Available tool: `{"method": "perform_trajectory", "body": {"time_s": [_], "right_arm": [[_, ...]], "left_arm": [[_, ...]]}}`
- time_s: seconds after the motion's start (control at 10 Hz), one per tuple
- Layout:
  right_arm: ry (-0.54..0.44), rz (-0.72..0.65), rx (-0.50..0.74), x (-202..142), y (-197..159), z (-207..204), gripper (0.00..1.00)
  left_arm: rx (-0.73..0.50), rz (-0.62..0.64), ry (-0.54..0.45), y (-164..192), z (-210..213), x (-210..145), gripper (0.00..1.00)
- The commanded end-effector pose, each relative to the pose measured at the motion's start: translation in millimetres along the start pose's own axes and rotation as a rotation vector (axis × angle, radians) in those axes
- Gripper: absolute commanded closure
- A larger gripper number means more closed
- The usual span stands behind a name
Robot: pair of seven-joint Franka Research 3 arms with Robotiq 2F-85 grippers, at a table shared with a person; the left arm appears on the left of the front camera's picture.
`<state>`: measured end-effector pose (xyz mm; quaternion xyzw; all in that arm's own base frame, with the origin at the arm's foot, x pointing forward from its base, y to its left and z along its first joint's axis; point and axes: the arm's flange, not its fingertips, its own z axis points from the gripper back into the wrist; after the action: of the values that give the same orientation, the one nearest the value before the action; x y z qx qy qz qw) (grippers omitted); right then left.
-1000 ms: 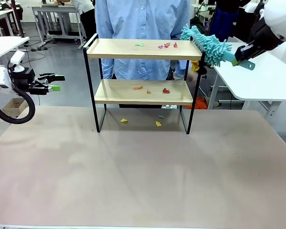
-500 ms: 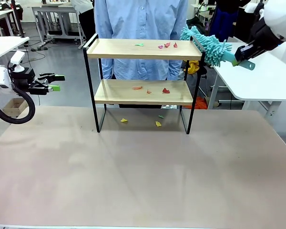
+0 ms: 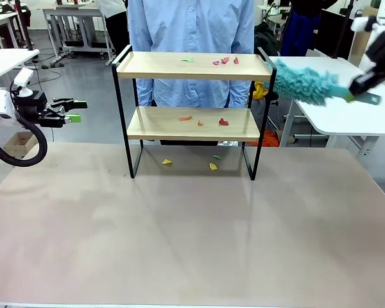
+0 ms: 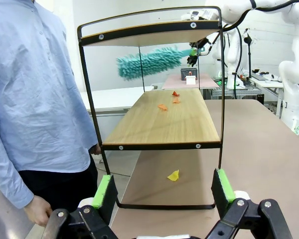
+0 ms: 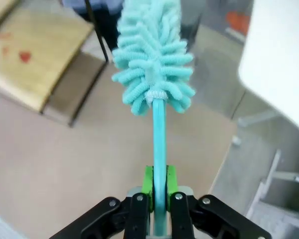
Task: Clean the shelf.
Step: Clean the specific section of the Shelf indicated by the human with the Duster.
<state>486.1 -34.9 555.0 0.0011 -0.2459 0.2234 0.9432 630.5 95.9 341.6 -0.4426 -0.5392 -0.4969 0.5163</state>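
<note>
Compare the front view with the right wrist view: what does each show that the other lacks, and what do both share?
Front view: the open left gripper and yellow scraps on the table under the shelf. Right wrist view: the right gripper, green pads shut on the handle of the duster. Both: the duster and red scraps on the shelf.

Shelf (image 3: 160, 65): matt light wood boards, thin black metal frame. Duster (image 3: 305, 83): fluffy teal cloth, smooth plastic handle (image 5: 159, 132). Scraps (image 3: 223, 122) prob. paper. Table (image 3: 179, 237) smooth, matt.
</note>
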Motion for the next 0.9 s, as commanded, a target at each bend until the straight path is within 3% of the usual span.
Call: {"method": "perform_trajectory", "body": {"time_s": [0.0,0.3,0.5,0.8], "right_arm": [[0.132,0.171,-0.017,-33,1,28,0.87],[0.335,0.405,0.067,-73,20,56,0.87],[0.445,0.585,0.192,-93,48,62,0.87],[0.436,0.755,0.411,-97,97,53,0.87]], "left_arm": [[0.000,-0.005,0.006,0,-1,3,0.00],[0.000,-0.005,0.006,0,-1,3,0.00],[0.000,-0.005,0.006,0,-1,3,0.00],[0.000,-0.005,0.006,0,-1,3,0.00]]}}
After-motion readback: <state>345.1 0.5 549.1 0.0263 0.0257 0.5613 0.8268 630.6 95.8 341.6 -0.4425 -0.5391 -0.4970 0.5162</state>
